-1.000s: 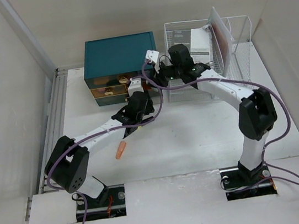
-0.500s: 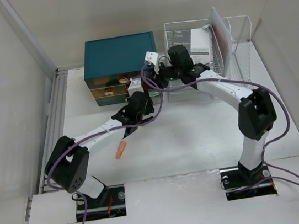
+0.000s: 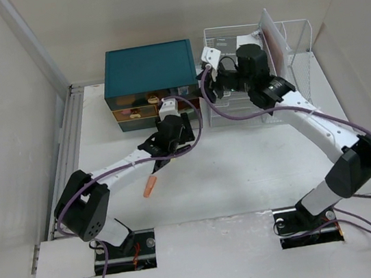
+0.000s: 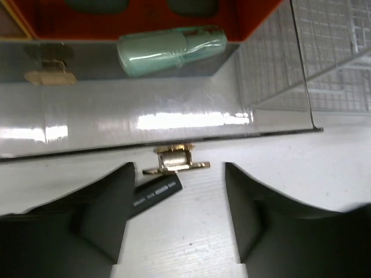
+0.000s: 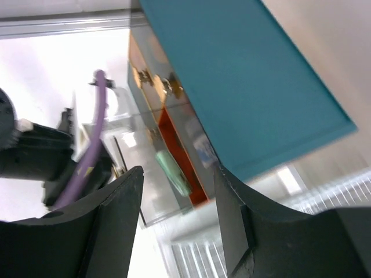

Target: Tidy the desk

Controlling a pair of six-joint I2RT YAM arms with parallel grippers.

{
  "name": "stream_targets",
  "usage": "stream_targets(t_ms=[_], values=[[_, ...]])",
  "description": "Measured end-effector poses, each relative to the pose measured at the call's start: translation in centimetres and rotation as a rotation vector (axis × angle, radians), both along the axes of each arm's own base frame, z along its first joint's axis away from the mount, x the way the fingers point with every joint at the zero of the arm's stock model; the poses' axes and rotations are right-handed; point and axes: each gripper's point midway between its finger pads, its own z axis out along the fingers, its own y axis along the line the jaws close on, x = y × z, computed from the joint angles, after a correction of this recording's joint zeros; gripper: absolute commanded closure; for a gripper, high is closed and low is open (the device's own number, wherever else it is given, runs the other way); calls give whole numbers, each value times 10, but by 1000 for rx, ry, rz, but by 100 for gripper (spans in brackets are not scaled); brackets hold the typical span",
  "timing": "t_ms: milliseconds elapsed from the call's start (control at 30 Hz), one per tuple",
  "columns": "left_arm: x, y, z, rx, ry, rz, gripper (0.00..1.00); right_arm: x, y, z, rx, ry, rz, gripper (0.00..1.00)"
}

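The white desk (image 3: 244, 165) carries a teal drawer box (image 3: 148, 71) at the back. One clear-fronted drawer (image 4: 145, 116) is pulled out; a mint-green tube (image 4: 171, 49) lies inside it. My left gripper (image 4: 178, 174) stands open right in front of the drawer's brass knob (image 4: 174, 159), which is not gripped; in the top view this left gripper (image 3: 166, 119) is at the box's front. My right gripper (image 5: 177, 197) is open and empty, raised beside the teal drawer box (image 5: 232, 75); from above the right gripper (image 3: 209, 88) hangs at the box's right corner.
A white wire rack (image 3: 294, 54) holding flat white items stands at the back right, just behind the right arm. A small orange piece (image 3: 151, 186) lies on the desk under the left forearm. Walls close in on both sides.
The right arm has lifted and swung right, away from the drawer, its jaws opening wider. The left jaws have opened off the knob; the left arm has barely moved.
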Motion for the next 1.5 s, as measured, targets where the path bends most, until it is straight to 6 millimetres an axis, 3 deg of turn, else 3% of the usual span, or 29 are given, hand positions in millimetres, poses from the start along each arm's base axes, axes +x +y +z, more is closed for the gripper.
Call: stream_targets(t_ms=[233,400,467,533,567,667,700,767,800,833,933,967,1000,1100,1133,1267,1367,1500], values=[[-21,-9,3,-20,12,-54,12,0,-33,5,15,-2,-66,42],[-32,-9,18,-32,-6,-70,12,0,-41,-8,5,25,-83,42],[-41,-9,29,-50,-19,-81,20,-2,-46,-11,3,32,-90,47],[-54,-4,43,-80,-34,-86,35,-6,-54,-12,1,34,-109,49],[-62,1,53,-103,-45,-86,55,-10,-59,-12,-1,31,-117,61],[-81,27,87,-172,-105,-49,89,-27,-72,-8,-7,12,-118,100],[-85,39,101,-198,-136,-30,96,-33,-74,-6,-15,-4,-102,100],[-92,66,129,-248,-203,27,98,-47,-71,-9,-32,-29,-38,98],[-95,82,143,-273,-242,62,98,-56,-65,-16,-50,-36,10,81],[-98,97,154,-289,-276,100,99,-66,-56,-27,-75,-40,68,71],[-109,131,173,-305,-346,173,99,-105,-12,-79,-183,-31,295,55],[-113,139,175,-301,-359,188,96,-118,5,-98,-223,-24,372,55],[-115,146,176,-291,-367,206,84,-132,22,-117,-261,-19,449,55],[-120,161,169,-239,-361,240,65,-168,63,-170,-383,7,661,52],[-122,166,167,-221,-358,254,44,-176,75,-184,-416,12,714,52],[-135,193,171,-227,-392,326,26,-179,120,-217,-502,6,843,49],[-150,217,184,-290,-451,390,26,-171,149,-230,-528,-26,877,49],[-169,245,200,-396,-532,454,26,-166,168,-249,-562,-37,900,45]])
